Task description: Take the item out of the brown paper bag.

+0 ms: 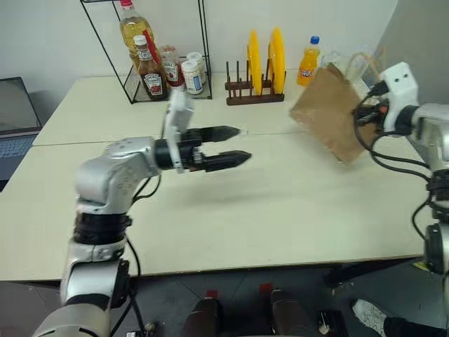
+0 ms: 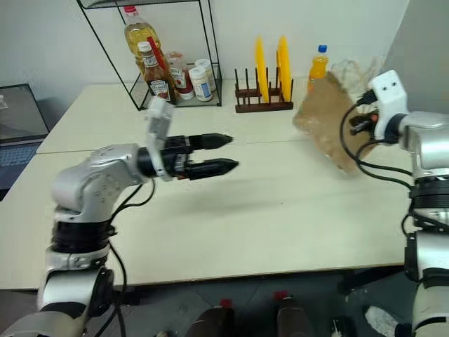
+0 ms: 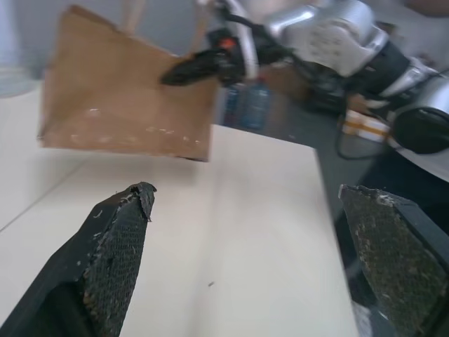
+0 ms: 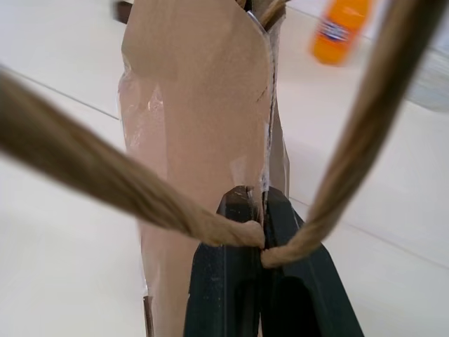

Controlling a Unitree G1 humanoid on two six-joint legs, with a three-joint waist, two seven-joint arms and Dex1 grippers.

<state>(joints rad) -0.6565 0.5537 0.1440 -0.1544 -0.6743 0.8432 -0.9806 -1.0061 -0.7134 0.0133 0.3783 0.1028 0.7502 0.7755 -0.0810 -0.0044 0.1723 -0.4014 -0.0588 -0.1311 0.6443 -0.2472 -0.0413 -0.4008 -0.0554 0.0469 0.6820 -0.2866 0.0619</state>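
The bag [image 1: 330, 112] is being held tilted above the worktop [image 1: 280, 203] at far right, pinched at its rim by the closed right gripper [image 4: 263, 210], while the open left gripper [image 1: 235, 146] is being kept ready, and the mouth should be turned toward it.

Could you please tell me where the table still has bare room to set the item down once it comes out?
The widest bare patch of the table runs from the open left hand to the near edge, below the brown paper bag that the shut right hand pinches. The back edge is crowded: wire rack, plate rack, orange bottle.
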